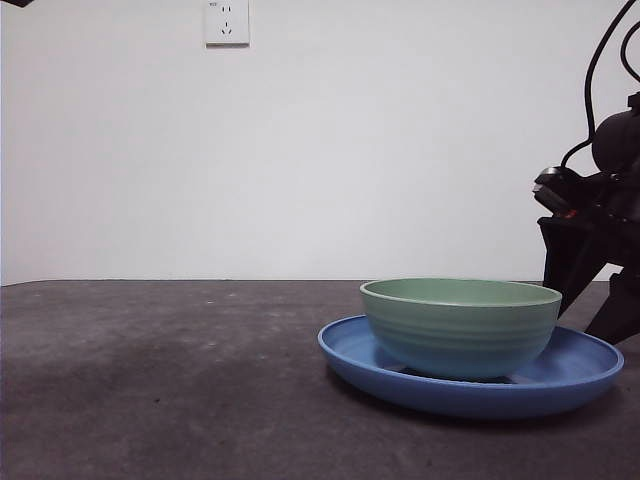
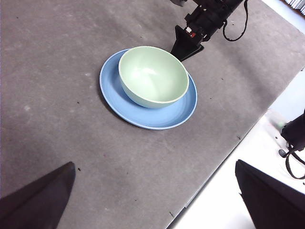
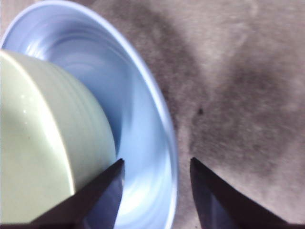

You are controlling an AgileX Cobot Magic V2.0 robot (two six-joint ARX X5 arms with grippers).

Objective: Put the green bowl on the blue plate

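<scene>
Bowl is sitting upright on the blue plate; I'm seeing the right gripper gaping empty beside its rim. It's looking light, rigid, slick; rim-pinching suits it. Left gripper is waiting, spread wide.

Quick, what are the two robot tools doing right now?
Left tool: open, holding nothing.
Right tool: open, empty, beside the green bowl on the blue plate.

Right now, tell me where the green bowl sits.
The green bowl sits upright on the blue plate, at the right of the front view. The right gripper is open beside it, over the plate's rim.
</scene>
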